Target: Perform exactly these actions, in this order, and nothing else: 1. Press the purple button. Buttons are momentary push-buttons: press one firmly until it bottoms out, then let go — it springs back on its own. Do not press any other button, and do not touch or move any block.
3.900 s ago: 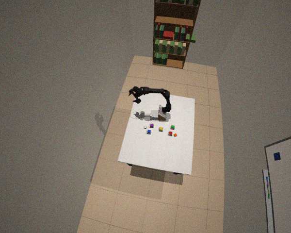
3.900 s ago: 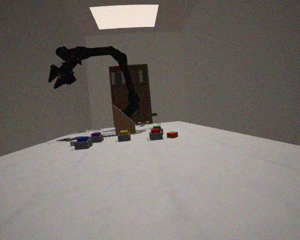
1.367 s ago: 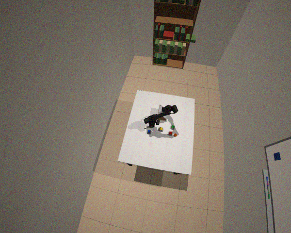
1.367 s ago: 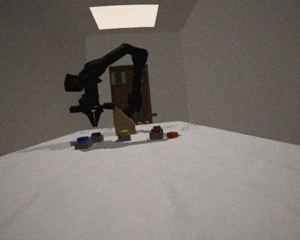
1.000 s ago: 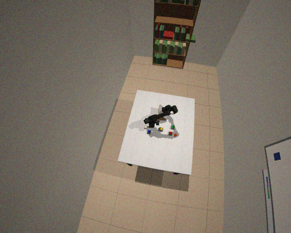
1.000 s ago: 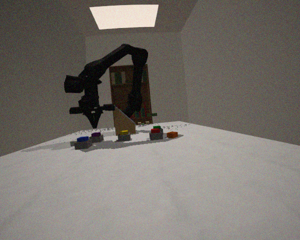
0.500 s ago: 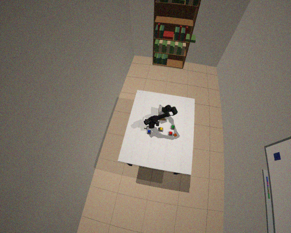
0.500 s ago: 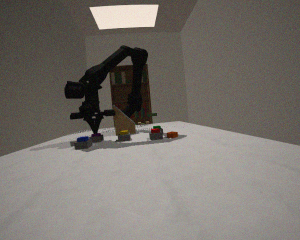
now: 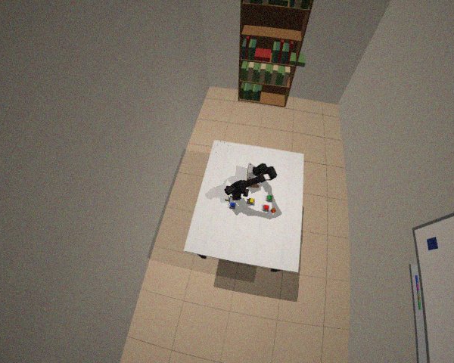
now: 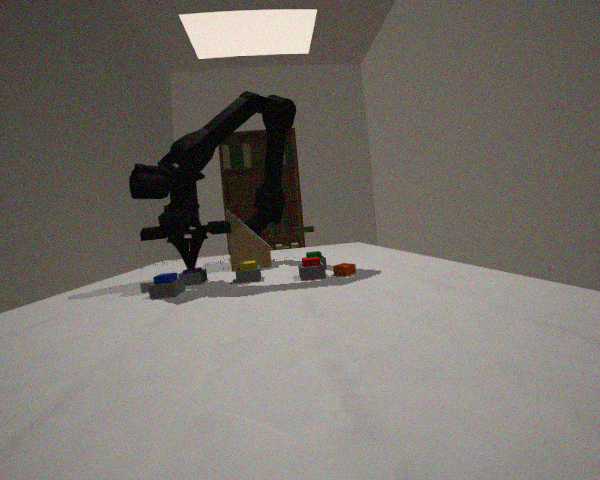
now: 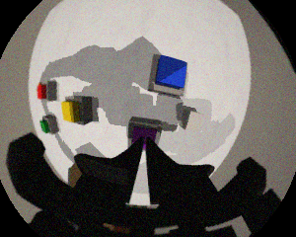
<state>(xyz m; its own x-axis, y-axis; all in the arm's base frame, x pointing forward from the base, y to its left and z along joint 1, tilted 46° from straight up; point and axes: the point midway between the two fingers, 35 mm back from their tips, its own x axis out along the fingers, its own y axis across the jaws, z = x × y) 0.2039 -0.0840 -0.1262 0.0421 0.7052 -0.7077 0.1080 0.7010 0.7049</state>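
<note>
The purple button [image 10: 199,277] [image 11: 143,132] has a grey base and lies directly under my gripper [image 10: 190,268] [image 11: 145,139]. The gripper is shut, empty, and points straight down. Its fingertips are on the purple cap or right at it; they hide part of it. The cap shows only a little above the base in the exterior view. How far down it is pressed is hard to tell. In the top view the arm hides the purple button.
Nearby stand the blue button [image 9: 232,205] [image 10: 165,278] [image 11: 171,72], yellow button [image 9: 251,200] [image 10: 247,265] [image 11: 70,112], red button [image 9: 265,207] [image 10: 310,261] [image 11: 41,91] and green button [image 9: 269,197] [image 10: 313,254] [image 11: 44,125]. An orange block [image 9: 273,209] [image 10: 344,269], a pale block [image 11: 193,119] and a brown wedge [image 10: 248,250] also stand there.
</note>
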